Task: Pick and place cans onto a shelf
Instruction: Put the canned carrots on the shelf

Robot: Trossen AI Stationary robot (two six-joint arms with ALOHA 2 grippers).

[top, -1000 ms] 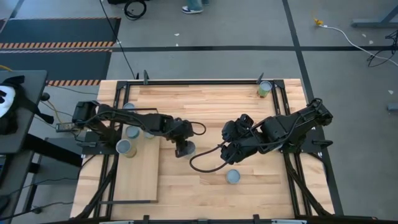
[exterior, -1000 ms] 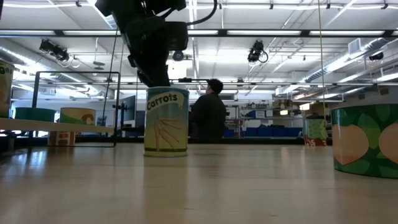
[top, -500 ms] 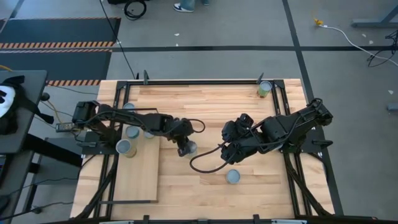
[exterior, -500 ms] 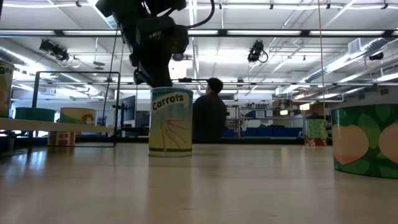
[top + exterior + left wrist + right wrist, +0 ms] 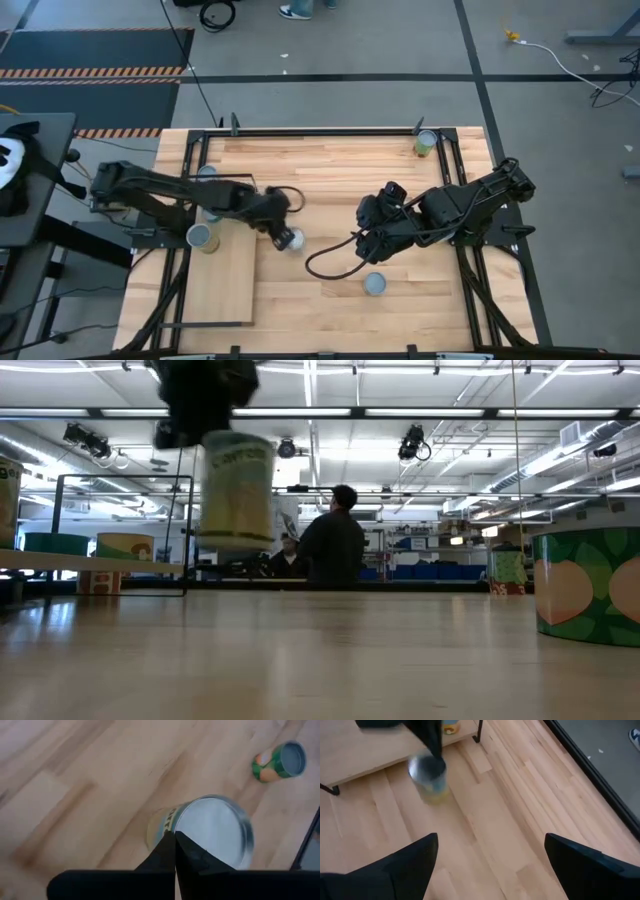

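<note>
Left claw (image 5: 283, 237) pinches can (image 5: 236, 490) — lifted off table (image 5: 320, 660).

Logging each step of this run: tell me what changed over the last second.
The left hand closed on the rim of the carrots can, lifted it off the tabletop and carried it toward the shelf; in the low view it hangs in the air. Unchanged: the right hand waits open mid-table, the cans on the shelf, the can near the front edge and the can at the far corner.
</note>
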